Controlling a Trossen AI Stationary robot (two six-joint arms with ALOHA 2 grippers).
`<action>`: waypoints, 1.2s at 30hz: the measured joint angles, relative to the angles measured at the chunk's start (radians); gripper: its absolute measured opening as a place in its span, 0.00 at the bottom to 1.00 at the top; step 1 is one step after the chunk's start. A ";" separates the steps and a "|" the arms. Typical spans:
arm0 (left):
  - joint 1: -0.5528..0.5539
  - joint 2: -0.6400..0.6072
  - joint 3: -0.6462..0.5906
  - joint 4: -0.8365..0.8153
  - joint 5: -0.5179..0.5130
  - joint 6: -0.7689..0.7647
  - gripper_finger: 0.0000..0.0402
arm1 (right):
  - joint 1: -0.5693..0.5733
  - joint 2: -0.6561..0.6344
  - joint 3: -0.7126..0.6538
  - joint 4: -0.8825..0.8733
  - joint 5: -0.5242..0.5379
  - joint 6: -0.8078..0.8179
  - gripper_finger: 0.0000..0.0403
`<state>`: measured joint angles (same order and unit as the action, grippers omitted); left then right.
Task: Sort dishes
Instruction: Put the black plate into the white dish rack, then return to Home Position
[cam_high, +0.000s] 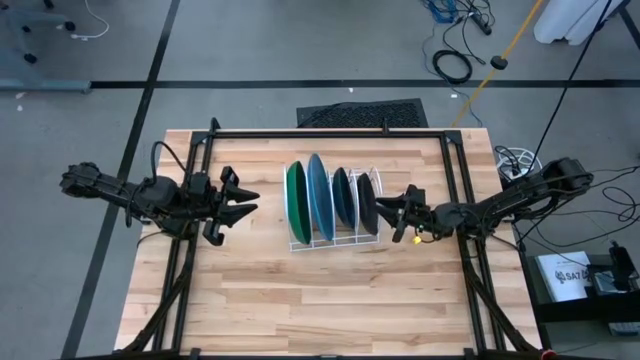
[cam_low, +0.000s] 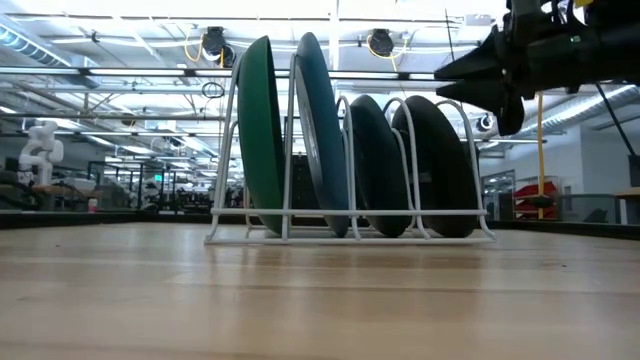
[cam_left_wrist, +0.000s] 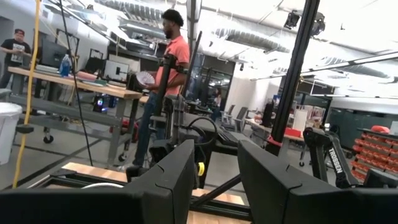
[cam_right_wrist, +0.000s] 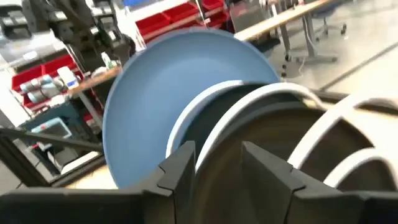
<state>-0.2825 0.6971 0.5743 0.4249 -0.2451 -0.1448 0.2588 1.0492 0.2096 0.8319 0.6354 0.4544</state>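
Four plates stand on edge in the slots of a white wire rack (cam_high: 335, 240) at the table's middle. From left to right they are the large green (cam_high: 294, 205), the large light blue (cam_high: 320, 195), the smaller dark teal (cam_high: 343, 198) and the smaller black (cam_high: 367, 203). My right gripper (cam_high: 383, 208) is open just right of the black plate's (cam_low: 440, 165) upper rim, raised off the table (cam_low: 445, 75). Its wrist view looks past its fingers (cam_right_wrist: 217, 174) at the rack's loops and the light blue plate (cam_right_wrist: 161, 106). My left gripper (cam_high: 248, 203) is open and empty, left of the rack.
A black metal frame (cam_high: 330, 133) runs around the table's edges. Bare wood lies on the near side of the rack (cam_high: 320, 300). In the room beyond, a person (cam_left_wrist: 168, 68) stands by a workbench.
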 joint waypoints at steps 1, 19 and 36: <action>0.000 0.000 0.000 0.000 0.000 0.001 0.34 | 0.000 0.000 0.000 0.020 0.000 -0.017 0.31; -0.001 -0.067 0.000 -0.200 -0.079 0.023 0.32 | 0.099 -0.011 0.001 0.260 -0.188 -0.382 0.27; -0.001 -0.380 -0.024 -0.650 -0.157 0.074 0.02 | 0.224 -0.076 0.000 0.158 -0.113 -0.601 0.00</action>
<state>-0.2836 0.3167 0.5504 -0.2254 -0.4017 -0.0704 0.4833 0.9736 0.2100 0.9903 0.5224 -0.1463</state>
